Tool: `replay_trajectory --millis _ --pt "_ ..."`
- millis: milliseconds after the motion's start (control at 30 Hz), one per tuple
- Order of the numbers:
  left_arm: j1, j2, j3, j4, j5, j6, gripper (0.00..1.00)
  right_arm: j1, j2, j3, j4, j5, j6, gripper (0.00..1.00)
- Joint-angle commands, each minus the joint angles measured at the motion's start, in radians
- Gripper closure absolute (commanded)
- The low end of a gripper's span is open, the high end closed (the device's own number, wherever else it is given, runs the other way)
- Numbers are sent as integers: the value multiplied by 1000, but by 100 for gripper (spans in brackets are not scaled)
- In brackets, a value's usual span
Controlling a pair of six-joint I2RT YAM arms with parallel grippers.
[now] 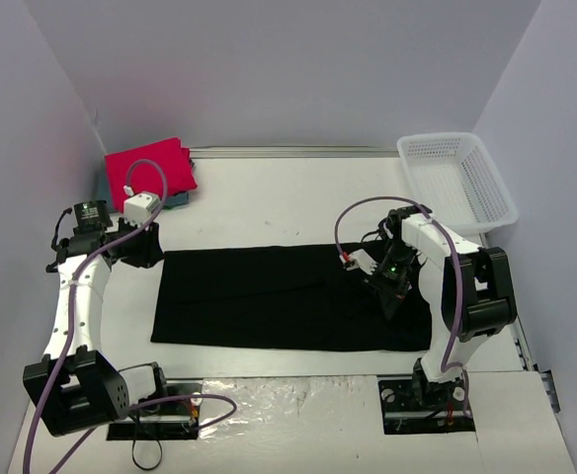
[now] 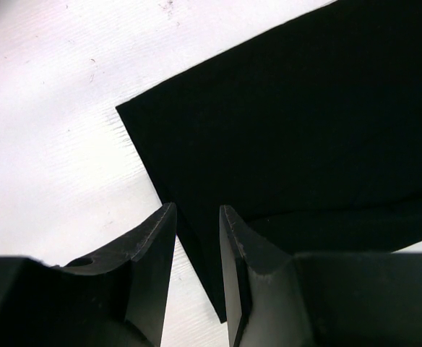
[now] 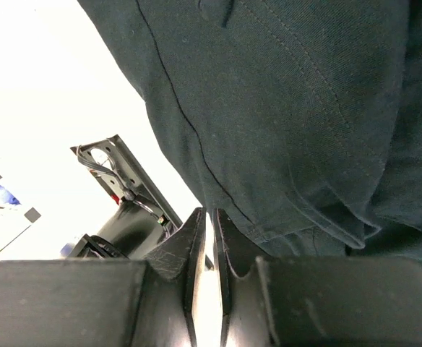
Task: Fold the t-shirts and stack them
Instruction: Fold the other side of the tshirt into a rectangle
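A large black t-shirt (image 1: 269, 296) lies flat as a long rectangle across the middle of the table. At the back left a folded red-pink t-shirt (image 1: 150, 170) rests on a teal-blue one (image 1: 178, 200), of which only an edge shows. My left gripper (image 1: 148, 249) hovers low at the black shirt's far left corner. In the left wrist view it (image 2: 196, 208) is open, with the black cloth (image 2: 305, 108) edge running under the gap. My right gripper (image 1: 392, 301) sits over the shirt's right part. In the right wrist view its jaws (image 3: 211, 211) are nearly shut, tips at a hem of the cloth (image 3: 290, 108), and I see nothing between them.
A white mesh basket (image 1: 497, 178) stands at the back right corner. Grey walls close in the table on the left, back and right. The arm bases are bolted at the near edge, with loose cables beside them.
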Motion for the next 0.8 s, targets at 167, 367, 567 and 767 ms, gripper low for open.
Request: replay_trajectory --millis 167,367,567,767 --pt "5 -27 -4 -18 22 26 70 5 8 34 -38 -30 2 82" --pt "5 -32 -7 -7 16 23 70 84 37 95 -27 -70 16 74" --pt "5 -25 -4 -5 -1 15 70 171 81 173 19 -87 79 69" --pt "7 -33 -7 -5 -20 12 70 213 132 179 46 -55 91 64"
